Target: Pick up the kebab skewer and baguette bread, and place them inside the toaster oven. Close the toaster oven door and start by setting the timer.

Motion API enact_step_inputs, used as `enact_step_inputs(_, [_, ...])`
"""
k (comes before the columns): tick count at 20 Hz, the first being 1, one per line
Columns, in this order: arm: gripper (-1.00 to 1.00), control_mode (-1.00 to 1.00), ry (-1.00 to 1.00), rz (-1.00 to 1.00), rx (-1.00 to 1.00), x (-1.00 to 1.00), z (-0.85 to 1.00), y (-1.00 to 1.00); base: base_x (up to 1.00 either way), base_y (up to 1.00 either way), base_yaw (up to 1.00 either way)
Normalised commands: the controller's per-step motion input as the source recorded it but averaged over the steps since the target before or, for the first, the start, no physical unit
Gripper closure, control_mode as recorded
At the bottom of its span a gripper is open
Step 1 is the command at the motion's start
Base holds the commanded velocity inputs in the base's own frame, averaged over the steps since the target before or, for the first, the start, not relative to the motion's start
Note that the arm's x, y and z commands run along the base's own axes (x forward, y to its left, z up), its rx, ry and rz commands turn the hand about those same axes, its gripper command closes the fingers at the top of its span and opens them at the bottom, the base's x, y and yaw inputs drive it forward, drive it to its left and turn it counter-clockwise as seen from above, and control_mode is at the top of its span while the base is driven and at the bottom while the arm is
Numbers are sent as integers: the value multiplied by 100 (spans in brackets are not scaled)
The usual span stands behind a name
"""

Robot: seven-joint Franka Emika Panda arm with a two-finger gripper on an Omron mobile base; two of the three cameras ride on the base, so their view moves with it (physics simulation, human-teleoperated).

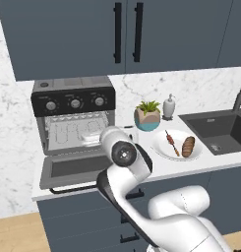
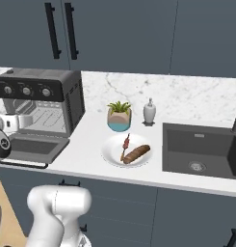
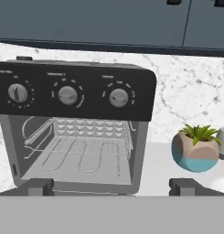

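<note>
Facing the toaster oven (image 3: 74, 132) head-on, the gripper (image 3: 111, 187) has its jaws spread wide with nothing between them. The toaster oven door (image 1: 75, 170) lies dropped open, baring the wire rack (image 3: 81, 153) below 3 knobs (image 3: 67, 95). Well to the right on the surface (image 2: 85, 154), a white plate (image 2: 110, 153) carries the kebab skewer (image 2: 124, 146) beside the baguette bread (image 2: 137, 154), near a potted plant (image 2: 119, 116).

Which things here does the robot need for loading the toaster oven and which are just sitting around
Needed: kebab skewer and baguette bread, both on the white plate; toaster oven with its door dropped open; the open gripper facing the oven.

Sitting around: potted plant, soap dispenser, sink, upper cabinets.
</note>
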Motion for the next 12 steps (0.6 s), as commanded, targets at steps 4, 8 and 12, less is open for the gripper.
enact_step_inputs(4, [-100, -100, 0, 0, 0, 0, 0, 33, 0, 0, 0])
enact_step_inputs(8, [-100, -100, 0, 0, 0, 0, -2, 41, 0, 0, 0])
enact_step_inputs(12, [-100, -100, 0, 0, 0, 1, -4, 39, 0, 0, 0])
